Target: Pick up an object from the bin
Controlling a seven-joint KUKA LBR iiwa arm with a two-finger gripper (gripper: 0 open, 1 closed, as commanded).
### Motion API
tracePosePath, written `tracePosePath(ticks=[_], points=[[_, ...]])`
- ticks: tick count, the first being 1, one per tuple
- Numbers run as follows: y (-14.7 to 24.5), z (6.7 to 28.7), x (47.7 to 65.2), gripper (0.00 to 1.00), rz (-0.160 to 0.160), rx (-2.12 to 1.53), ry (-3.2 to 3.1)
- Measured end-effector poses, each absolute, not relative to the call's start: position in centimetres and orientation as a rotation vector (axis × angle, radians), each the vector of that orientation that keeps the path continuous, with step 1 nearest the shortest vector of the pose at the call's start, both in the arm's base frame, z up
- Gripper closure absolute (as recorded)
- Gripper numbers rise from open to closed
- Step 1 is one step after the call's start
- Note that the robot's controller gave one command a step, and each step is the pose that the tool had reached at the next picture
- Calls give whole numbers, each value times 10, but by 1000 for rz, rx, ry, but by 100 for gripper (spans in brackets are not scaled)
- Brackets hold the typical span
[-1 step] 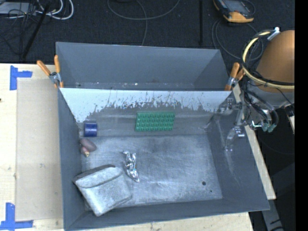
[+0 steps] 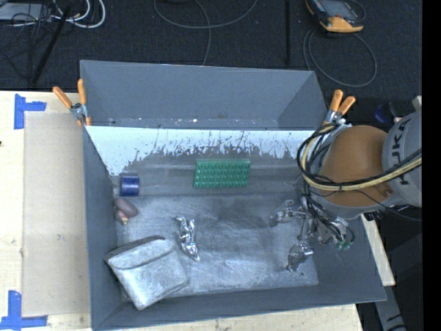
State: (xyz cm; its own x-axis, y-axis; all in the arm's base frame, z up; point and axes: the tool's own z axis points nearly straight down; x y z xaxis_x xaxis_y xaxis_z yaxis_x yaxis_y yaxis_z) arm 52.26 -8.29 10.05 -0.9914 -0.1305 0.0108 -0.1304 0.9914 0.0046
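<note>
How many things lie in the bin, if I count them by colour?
Green: 1, block
Blue: 1, cylinder
Pink-brown: 1, lump
Silver-grey: 2, crumpled piece and pouch
Total: 5

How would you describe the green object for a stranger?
In the grey bin, find the back wall. At its foot, near the middle, lies a green block. It alone is green and studded; the blue cylinder lies to its left.
</note>
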Motion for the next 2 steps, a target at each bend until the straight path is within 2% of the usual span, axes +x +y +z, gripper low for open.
tracePosePath(ticks=[1, 2], points=[[72, 132, 487, 0, -7, 251, -3129], [104, 119, 532, 0, -2, -29, -3141]])
